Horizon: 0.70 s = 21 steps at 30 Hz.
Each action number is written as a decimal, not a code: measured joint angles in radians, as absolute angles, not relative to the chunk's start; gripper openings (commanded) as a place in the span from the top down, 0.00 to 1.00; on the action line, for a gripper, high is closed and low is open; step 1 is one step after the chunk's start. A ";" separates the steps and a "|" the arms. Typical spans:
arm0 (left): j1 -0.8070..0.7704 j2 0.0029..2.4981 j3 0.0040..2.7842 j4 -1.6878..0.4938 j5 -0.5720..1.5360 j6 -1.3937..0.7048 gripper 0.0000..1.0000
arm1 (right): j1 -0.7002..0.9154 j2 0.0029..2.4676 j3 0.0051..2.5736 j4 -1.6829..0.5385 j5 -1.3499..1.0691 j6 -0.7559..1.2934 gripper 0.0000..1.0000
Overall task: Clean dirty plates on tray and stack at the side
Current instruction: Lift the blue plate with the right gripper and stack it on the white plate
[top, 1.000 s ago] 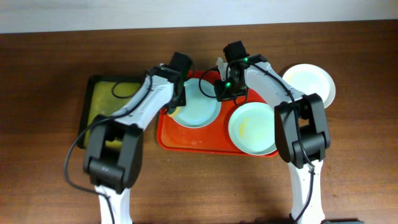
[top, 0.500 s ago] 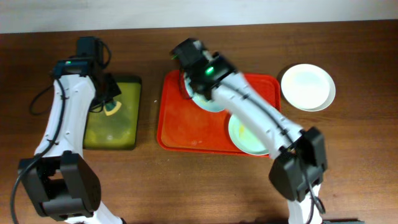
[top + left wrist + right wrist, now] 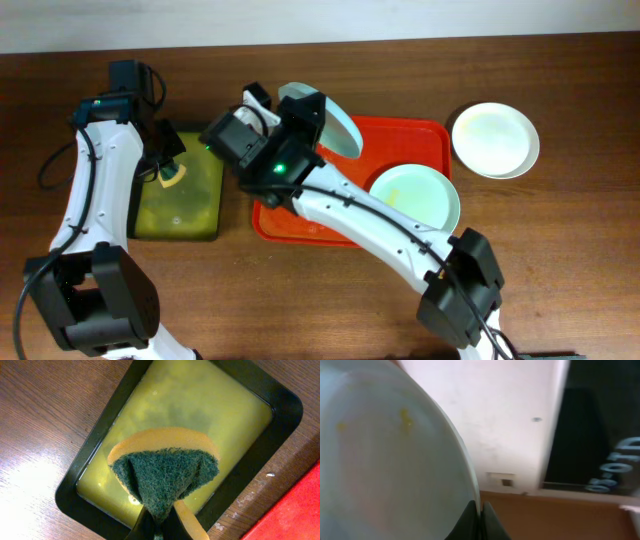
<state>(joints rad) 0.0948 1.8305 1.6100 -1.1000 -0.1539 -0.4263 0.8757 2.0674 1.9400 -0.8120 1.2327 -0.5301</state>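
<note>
My right gripper (image 3: pixel 305 120) is shut on the rim of a pale blue-green plate (image 3: pixel 338 125) and holds it tilted on edge above the back left of the red tray (image 3: pixel 300 215). In the right wrist view the fingers (image 3: pixel 480 516) pinch that plate (image 3: pixel 380 460), which has yellow specks. A second pale plate (image 3: pixel 415 198) with a yellowish smear lies on the tray's right side. A white plate (image 3: pixel 495 140) sits on the table to the right of the tray. My left gripper (image 3: pixel 170 168) is shut on a green and yellow sponge (image 3: pixel 165 477) over the black tray.
The black tray (image 3: pixel 180 185) of yellow-green liquid (image 3: pixel 200 405) stands left of the red tray, with a strip of wooden table between them. The red tray's corner shows in the left wrist view (image 3: pixel 300 510). A pale wall lies behind the table.
My left gripper carried the sponge from the plate to the black tray and stays there. My right gripper lifted the pale blue-green plate off the red tray and tilted it on edge.
</note>
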 measured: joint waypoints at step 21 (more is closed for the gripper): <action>0.095 1.831 1.609 -1.098 -0.155 -0.426 1.00 | -0.487 2.070 1.707 -0.843 -0.308 0.001 0.96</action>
